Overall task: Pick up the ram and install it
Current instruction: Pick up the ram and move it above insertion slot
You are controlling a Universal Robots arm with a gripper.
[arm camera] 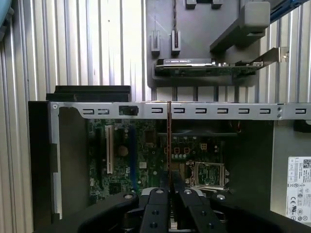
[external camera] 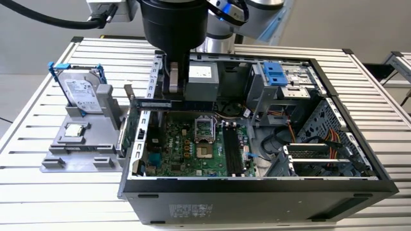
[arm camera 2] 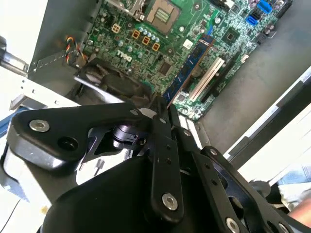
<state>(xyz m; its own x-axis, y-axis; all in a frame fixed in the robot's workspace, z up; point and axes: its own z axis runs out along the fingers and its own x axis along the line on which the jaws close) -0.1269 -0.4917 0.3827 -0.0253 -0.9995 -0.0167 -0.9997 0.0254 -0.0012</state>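
My gripper [external camera: 174, 96] is shut on the ram [external camera: 176, 103], a long thin dark stick held level above the far-left part of the open computer case [external camera: 257, 185]. In the first wrist view the ram [arm camera: 168, 145] shows edge-on as a thin line running out from the fingertips [arm camera: 160, 194], across the case's slotted rail [arm camera: 218, 110]. The second wrist view has the blue ram [arm camera 2: 189, 68] reaching from the gripper [arm camera 2: 163, 109] over the green motherboard [arm camera 2: 141, 53]. The motherboard's black slots [external camera: 231, 149] lie below, toward the exterior view's right of the ram.
A grey fixture [external camera: 77, 154] beside the case, on the exterior view's left, carries a silver hard drive in a blue bracket [external camera: 80, 94] and a green expansion card [arm camera: 209, 69]. Inside the case are a power supply [external camera: 202, 79], drive bays [external camera: 282, 79] and cables [external camera: 321, 137]. A slatted metal table [external camera: 38, 202] bears everything.
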